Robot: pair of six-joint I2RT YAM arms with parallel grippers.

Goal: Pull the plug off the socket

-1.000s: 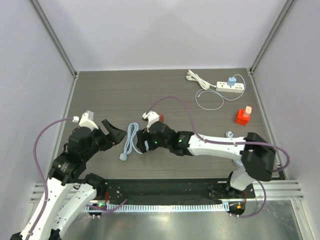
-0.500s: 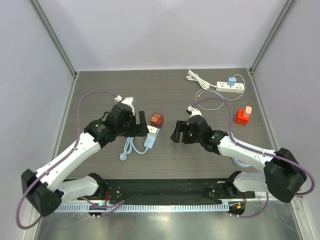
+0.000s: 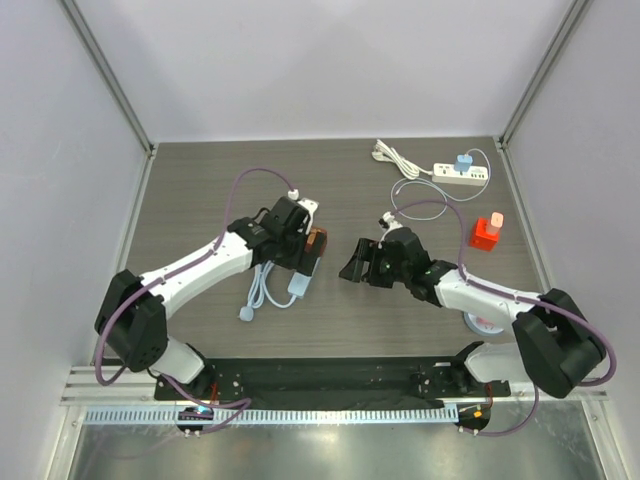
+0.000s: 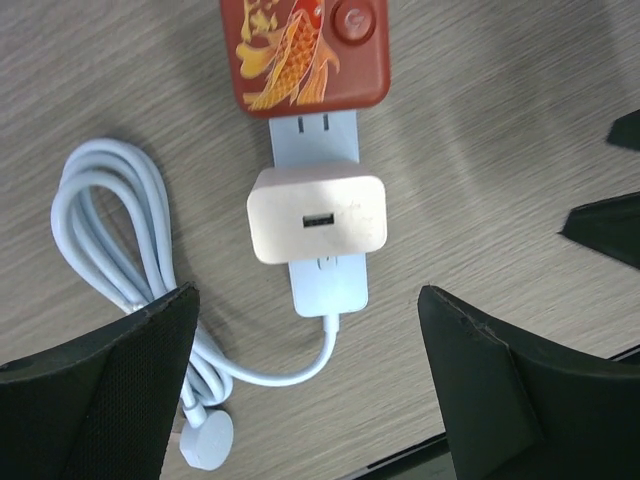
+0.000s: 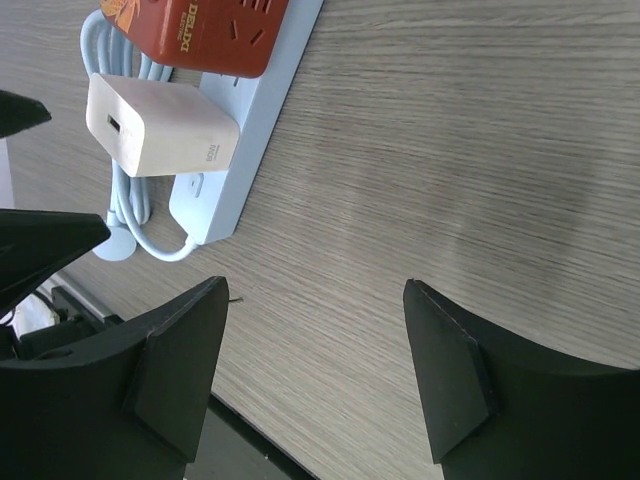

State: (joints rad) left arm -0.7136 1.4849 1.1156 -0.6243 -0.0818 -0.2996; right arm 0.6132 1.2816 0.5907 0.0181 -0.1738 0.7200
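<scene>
1. Plug (image 4: 316, 220): a white block with a USB port on its upper face. It sits in the blue strip (image 4: 330, 285), about the middle of it, so it is not yet pulled off.
2. The blue strip lies flat on the surface (image 3: 200, 200), near the centre and a little to the left.
3. A red adapter (image 4: 305, 50) with a golden fish pattern and a round button covers the far end of the blue strip, just beside the plug.
4. The cord leaves the near end of the blue strip and curves to a coil (image 4: 110, 230), which lies just beside the strip on its left.
5. The left hand (image 4: 308, 330) hovers directly above the plug and is wide open. Its two fingers (image 4: 100, 390) stand on either side of the blue strip and touch nothing; one is over the coil.
6. The right hand (image 5: 315, 300) is also open and holds nothing. It is over bare surface to the right of the blue strip, near it but apart, and it points toward the plug.
7. In the left wrist view, the dark tips of the right hand show at the right edge.
8. Far at the right back corner lies a white strip (image 3: 460, 174) with a blue plug (image 3: 463, 161) in it and its own cord beside it.
9. A small red object (image 3: 487, 232) stands in front of the white strip, well apart from both hands.
</scene>
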